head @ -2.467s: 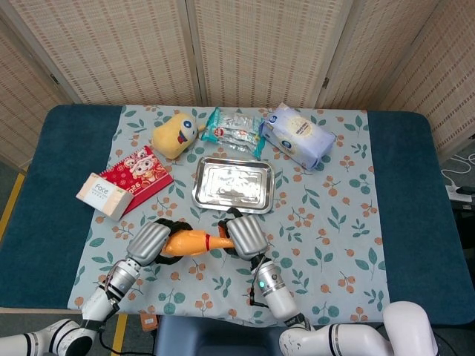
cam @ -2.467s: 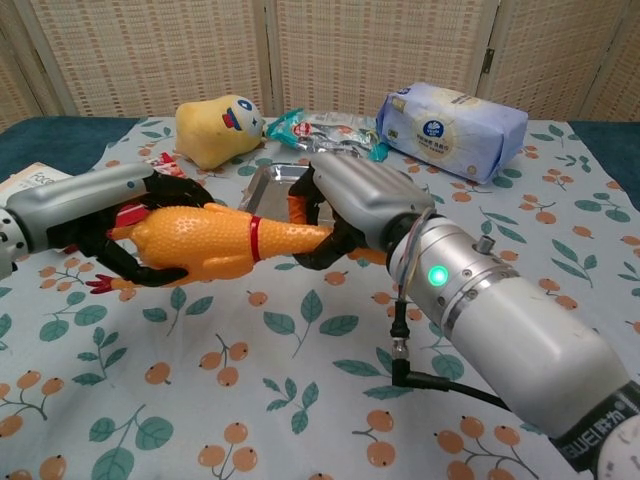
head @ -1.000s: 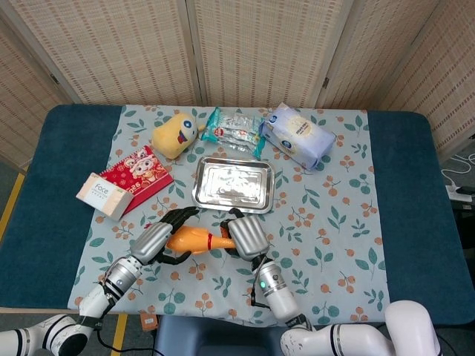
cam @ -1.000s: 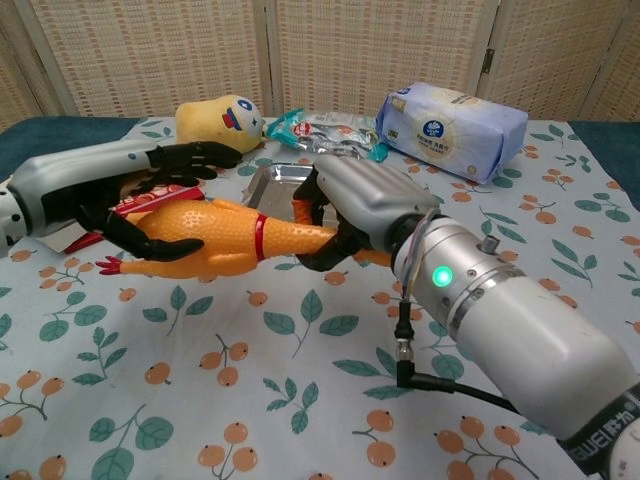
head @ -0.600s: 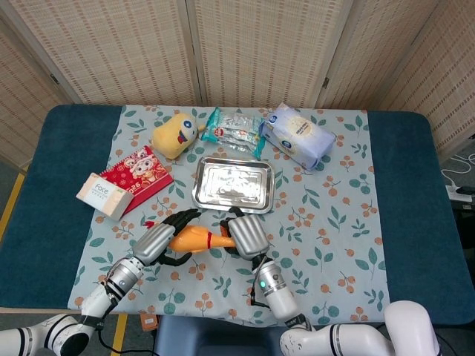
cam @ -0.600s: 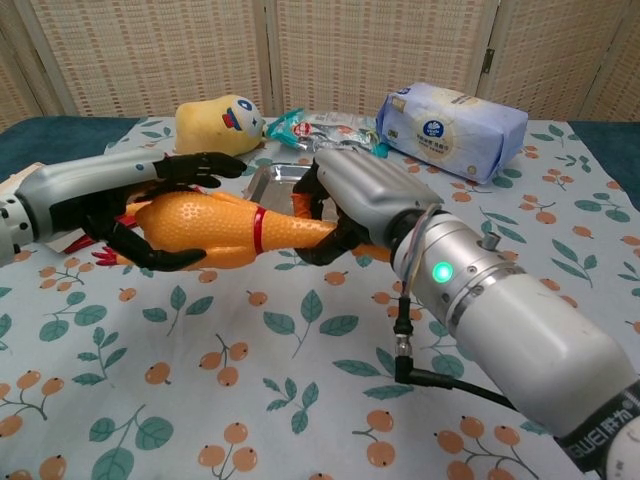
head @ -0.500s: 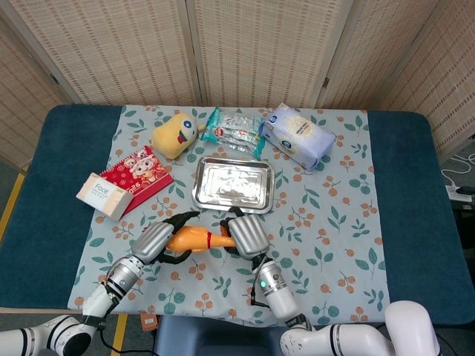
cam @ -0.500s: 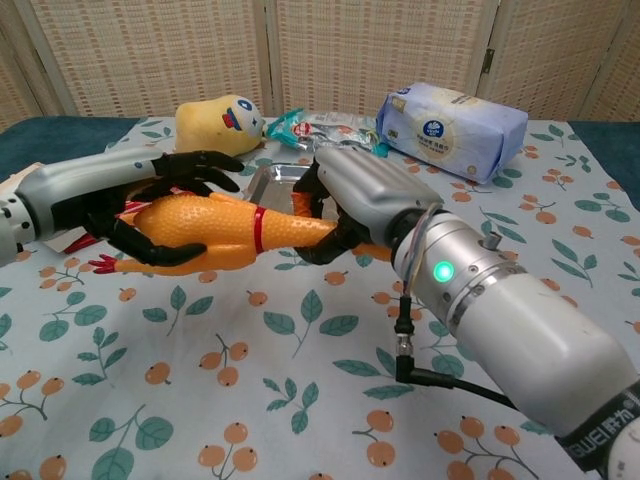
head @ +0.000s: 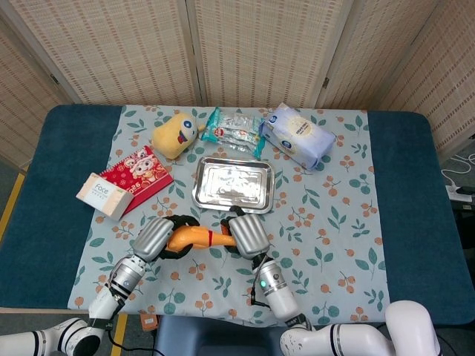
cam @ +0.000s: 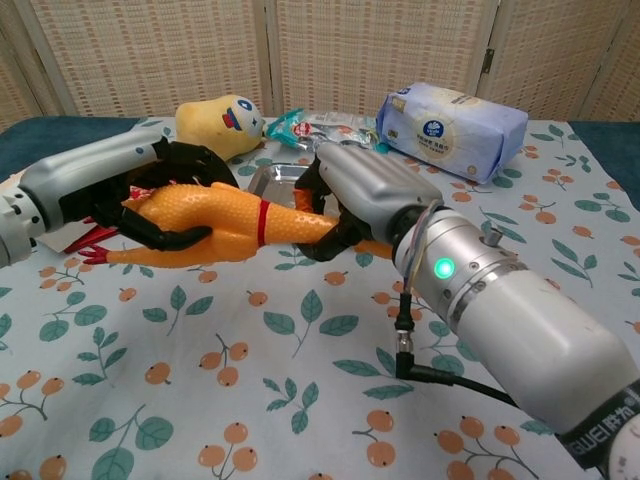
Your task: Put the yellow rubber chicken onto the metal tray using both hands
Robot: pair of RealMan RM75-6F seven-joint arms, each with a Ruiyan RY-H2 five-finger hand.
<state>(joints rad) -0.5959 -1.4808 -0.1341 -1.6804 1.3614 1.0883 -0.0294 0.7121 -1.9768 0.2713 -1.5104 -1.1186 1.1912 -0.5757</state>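
Observation:
The yellow rubber chicken [cam: 215, 225] with a red neck band hangs above the cloth, carried lengthwise between both hands. My left hand [cam: 120, 195] wraps its dark fingers around the chicken's body. My right hand [cam: 365, 195] grips the neck and head end. In the head view the chicken [head: 194, 237] sits between the left hand [head: 154, 236] and the right hand [head: 247, 234], just in front of the metal tray [head: 232, 185]. The tray [cam: 262, 178] holds nothing and shows partly behind the hands in the chest view.
Behind the tray lie a yellow plush toy [head: 175, 134], a clear snack packet [head: 234, 131] and a blue tissue pack [head: 298, 136]. At the left lie a red packet [head: 137, 176] and a white tissue box [head: 103, 196]. A leaf-print cloth [head: 334, 222] covers the table.
My left hand has closed its fingers around the chicken's body. Both hands have lifted the chicken slightly higher and towards the tray.

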